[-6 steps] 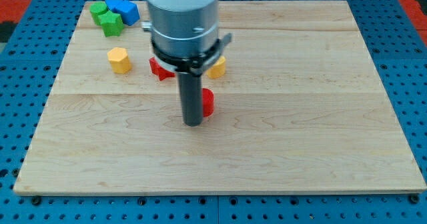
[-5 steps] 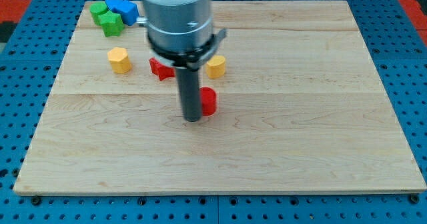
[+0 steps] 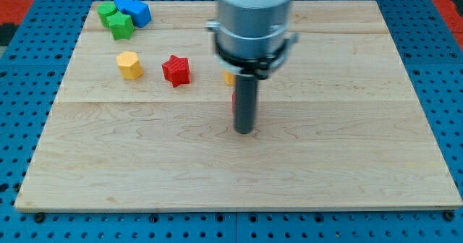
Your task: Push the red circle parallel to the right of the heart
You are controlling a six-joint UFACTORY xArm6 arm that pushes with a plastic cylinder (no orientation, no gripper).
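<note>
My tip (image 3: 244, 131) rests on the wooden board (image 3: 340, 163) a little right of its middle. The red circle (image 3: 234, 103) is almost wholly hidden behind the rod; only a thin red edge shows on the rod's left side, just above the tip. The yellow heart (image 3: 228, 77) is mostly hidden behind the arm's body; a small yellow piece shows just above the red circle.
A red star (image 3: 176, 70) and a yellow hexagon (image 3: 129, 64) lie at the view's upper left. Two green blocks (image 3: 117, 22) and two blue blocks (image 3: 135, 13) cluster at the board's top left corner.
The arm and my tip have moved to the view's right. The red circle has shifted right with them and is now mostly covered. The red star has come into full sight.
</note>
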